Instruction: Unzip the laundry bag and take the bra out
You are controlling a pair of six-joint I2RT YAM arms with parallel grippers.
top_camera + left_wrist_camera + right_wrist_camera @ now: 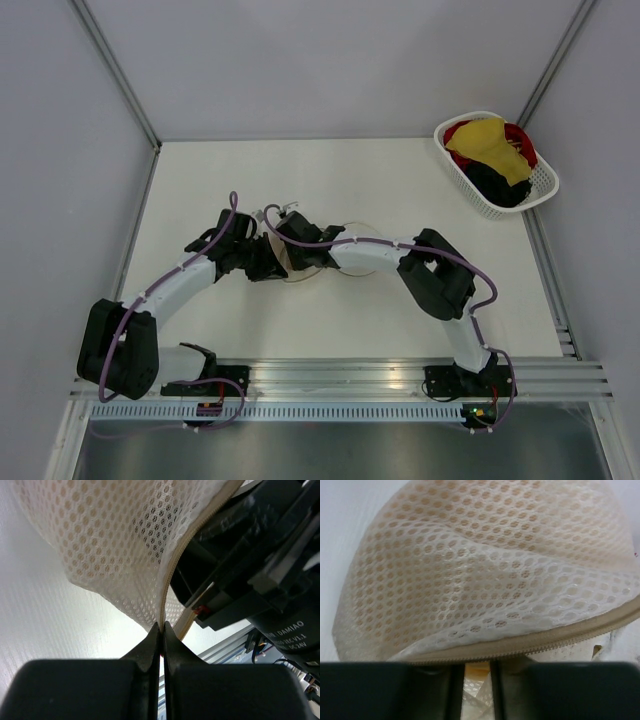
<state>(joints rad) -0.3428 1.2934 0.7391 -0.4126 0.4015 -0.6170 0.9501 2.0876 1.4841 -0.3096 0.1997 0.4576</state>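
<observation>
The laundry bag [298, 266] lies mid-table, mostly covered by both grippers. In the left wrist view its white mesh [110, 545] hangs above the tabletop, and my left gripper [161, 626] is shut on the zip seam [172, 575] at the bag's lower tip. In the top view that gripper [266, 260] meets the bag from the left. My right gripper [286, 236] reaches in from the right. Its jaws [477, 666] stand a little apart just under the toothed edge of the open zip [545, 642], with nothing clamped between them. The bra [445, 555] shows only as a peach tone through the mesh.
A white lattice basket [545, 186] of yellow, red and black clothes [493, 155] sits at the far right corner. White walls enclose the table on three sides. The right arm's black wrist [260, 565] crowds close beside my left gripper.
</observation>
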